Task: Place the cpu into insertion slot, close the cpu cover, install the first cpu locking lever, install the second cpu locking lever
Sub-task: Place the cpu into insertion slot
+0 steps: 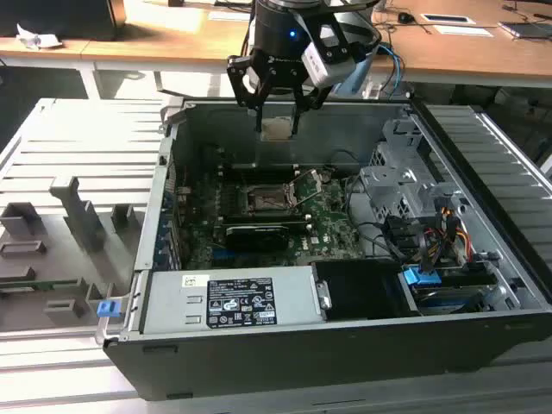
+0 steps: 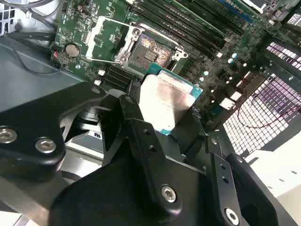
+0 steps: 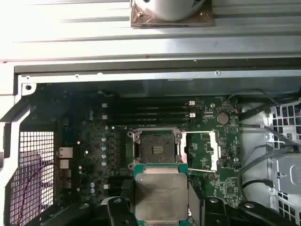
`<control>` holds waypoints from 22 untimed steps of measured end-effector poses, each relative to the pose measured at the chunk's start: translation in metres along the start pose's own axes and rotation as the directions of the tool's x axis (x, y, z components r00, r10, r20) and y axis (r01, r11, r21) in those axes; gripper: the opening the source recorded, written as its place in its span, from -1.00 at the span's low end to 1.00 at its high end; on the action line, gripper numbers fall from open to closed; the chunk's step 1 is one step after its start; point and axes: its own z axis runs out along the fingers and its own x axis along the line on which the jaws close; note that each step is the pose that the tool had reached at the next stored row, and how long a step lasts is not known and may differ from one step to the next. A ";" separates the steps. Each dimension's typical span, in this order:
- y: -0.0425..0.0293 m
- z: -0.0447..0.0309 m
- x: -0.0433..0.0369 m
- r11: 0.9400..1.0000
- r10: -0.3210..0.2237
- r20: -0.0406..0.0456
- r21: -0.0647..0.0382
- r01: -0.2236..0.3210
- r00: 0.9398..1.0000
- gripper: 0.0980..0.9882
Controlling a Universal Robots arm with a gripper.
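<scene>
My gripper [image 1: 278,128] hangs over the motherboard in the open computer case [image 1: 483,285], shut on the cpu [image 1: 278,131]. The cpu [image 3: 161,195] is a flat square chip with a silver-beige top and a green edge, pinched between the black fingers [image 3: 117,209]. The second wrist view shows the cpu [image 2: 165,101] held above the motherboard. The insertion slot [image 3: 156,146] lies bare and dark, a short way ahead of the chip and below it. The cpu cover [image 3: 200,150] is swung open beside the slot. In the exterior view the insertion slot [image 1: 269,198] sits mid-board with the cpu cover [image 1: 304,185] raised at its right.
A grey power supply box [image 1: 228,302] fills the case's near side. A drive cage [image 1: 405,185] and cable bundles [image 1: 435,233] crowd the exterior view's right. Long black memory slots [image 3: 150,110] run beside the slot. A grey fixture tray [image 1: 69,224] lies left of the case.
</scene>
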 end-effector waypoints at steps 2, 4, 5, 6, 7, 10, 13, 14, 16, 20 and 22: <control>0.0000 0.0000 0.0000 0.999 0.044 0.004 -0.001 -0.044 0.999 0.00; 0.0000 0.0002 0.0000 0.997 0.077 0.007 -0.002 -0.077 0.997 0.00; 0.0000 0.0003 0.0000 0.995 0.097 0.009 -0.002 -0.097 0.995 0.00; 0.0000 0.0004 0.0000 0.993 0.115 0.010 -0.003 -0.115 0.993 0.00; -0.0001 0.0006 0.0000 0.987 0.163 0.014 -0.004 -0.163 0.986 0.00; -0.0001 0.0015 0.0000 0.957 0.289 0.025 -0.009 -0.288 0.957 0.00; -0.0002 0.0025 -0.0001 0.941 0.338 0.029 -0.012 -0.338 0.941 0.00; -0.0003 0.0032 -0.0001 0.936 0.351 0.030 -0.012 -0.351 0.936 0.00; -0.0005 0.0058 -0.0001 0.935 0.354 0.030 -0.013 -0.354 0.935 0.00; -0.0006 0.0065 -0.0001 0.930 0.367 0.031 -0.013 -0.367 0.930 0.00; -0.0006 0.0066 -0.0001 0.926 0.378 0.032 -0.014 -0.378 0.925 0.00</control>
